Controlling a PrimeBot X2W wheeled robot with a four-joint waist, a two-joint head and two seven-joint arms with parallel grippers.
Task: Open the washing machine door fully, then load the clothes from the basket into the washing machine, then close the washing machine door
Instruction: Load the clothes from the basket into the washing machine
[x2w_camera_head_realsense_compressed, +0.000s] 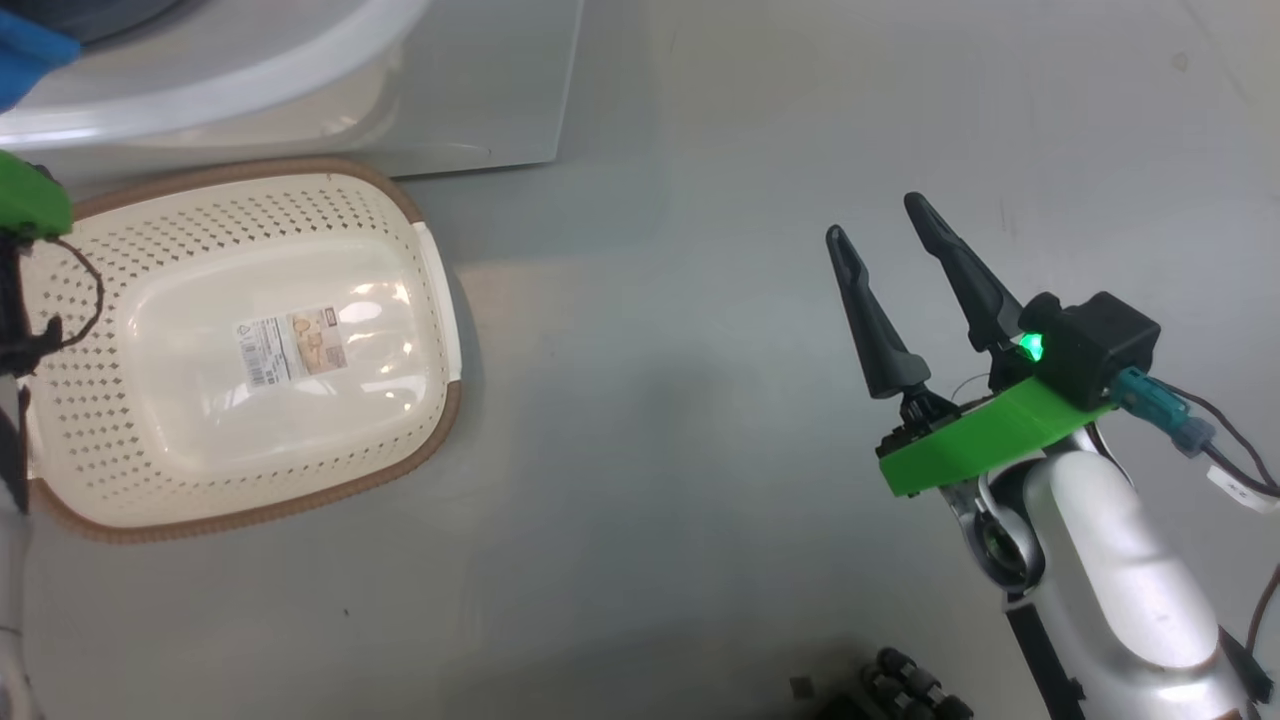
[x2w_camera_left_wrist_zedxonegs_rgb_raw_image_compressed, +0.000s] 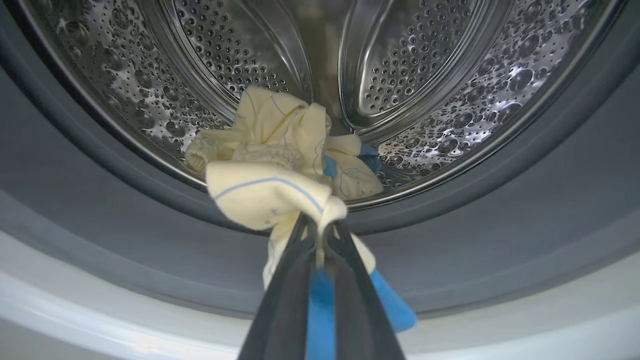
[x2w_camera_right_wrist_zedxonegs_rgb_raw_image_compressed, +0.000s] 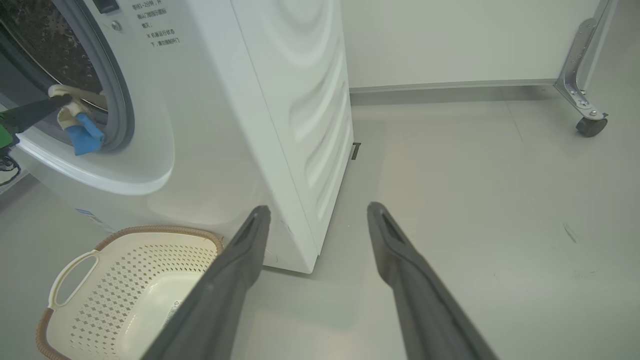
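Soft, even, fairly bright indoor light fills all views. In the head view a glare patch sits on the glossy bottom of the basket (x2w_camera_head_realsense_compressed: 100, 400), which throws a faint shadow rightward on the floor (x2w_camera_head_realsense_compressed: 700, 300). In the left wrist view the drum (x2w_camera_left_wrist_zedxonegs_rgb_raw_image_compressed: 450, 125) glitters with highlights, the gasket (x2w_camera_left_wrist_zedxonegs_rgb_raw_image_compressed: 525, 225) lies dim, the clothes (x2w_camera_left_wrist_zedxonegs_rgb_raw_image_compressed: 270, 195) are sharp, and the fingers (x2w_camera_left_wrist_zedxonegs_rgb_raw_image_compressed: 285, 300) of the left gripper (x2w_camera_left_wrist_zedxonegs_rgb_raw_image_compressed: 320, 227) blur near the lens. The right wrist view bows the edges of the washing machine (x2w_camera_right_wrist_zedxonegs_rgb_raw_image_compressed: 280, 100)

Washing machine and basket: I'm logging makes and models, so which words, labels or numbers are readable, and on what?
Washing machine front, printed lines of characters: too blurred to read.
Basket bottom, sticker with barcode and picture: print too small to read.
Washing machine lower front, blue sticker: too small to read.
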